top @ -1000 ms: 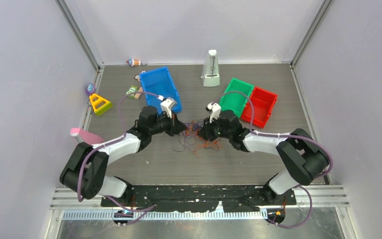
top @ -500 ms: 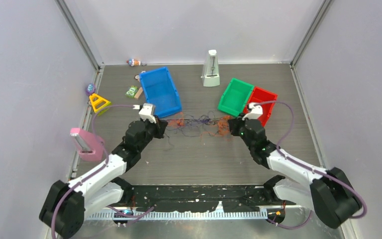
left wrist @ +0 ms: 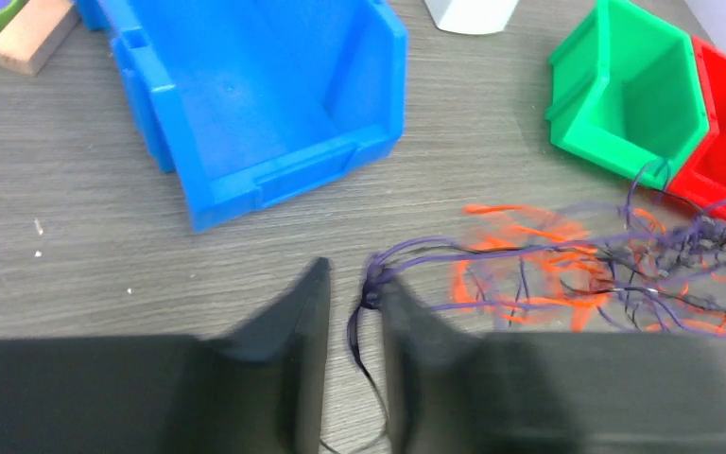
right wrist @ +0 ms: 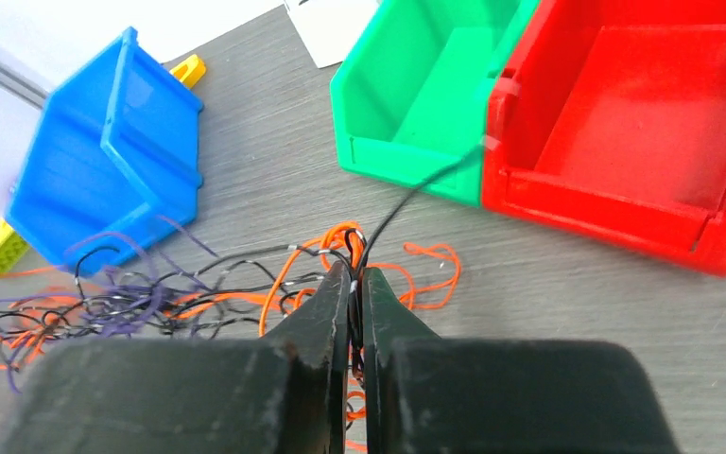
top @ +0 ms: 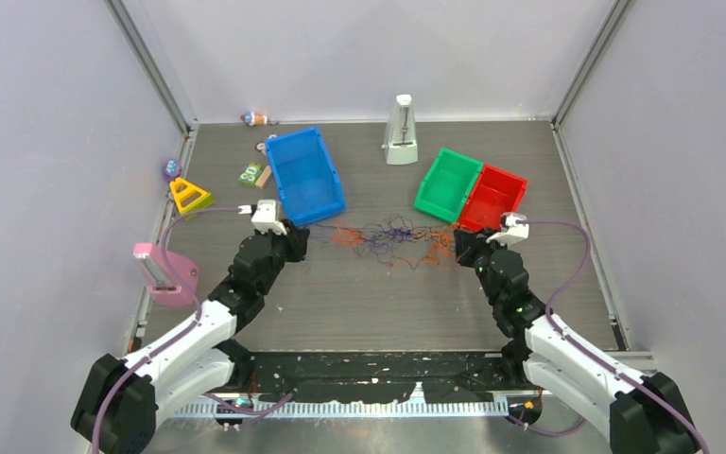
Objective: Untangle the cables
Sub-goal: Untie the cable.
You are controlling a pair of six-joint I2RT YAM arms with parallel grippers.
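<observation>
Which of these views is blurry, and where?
Left wrist view: the orange cables smear with motion blur, and the left gripper looks soft-edged. Right wrist view: the cables at the left are smeared with motion blur. Top view: evenly lit, but the cables are barely resolved.

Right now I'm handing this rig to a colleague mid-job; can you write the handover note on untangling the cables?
Left gripper: jaws apart, a purple strand passing between, unclamped.
Right gripper: shut on black and orange strands.
The hair-thin orange, purple and black wire cables hang strung out above the grey table between both grippers, near the blue plastic bin.
Done: clump spread wide. Left: middle is knotted; separate strands.
</observation>
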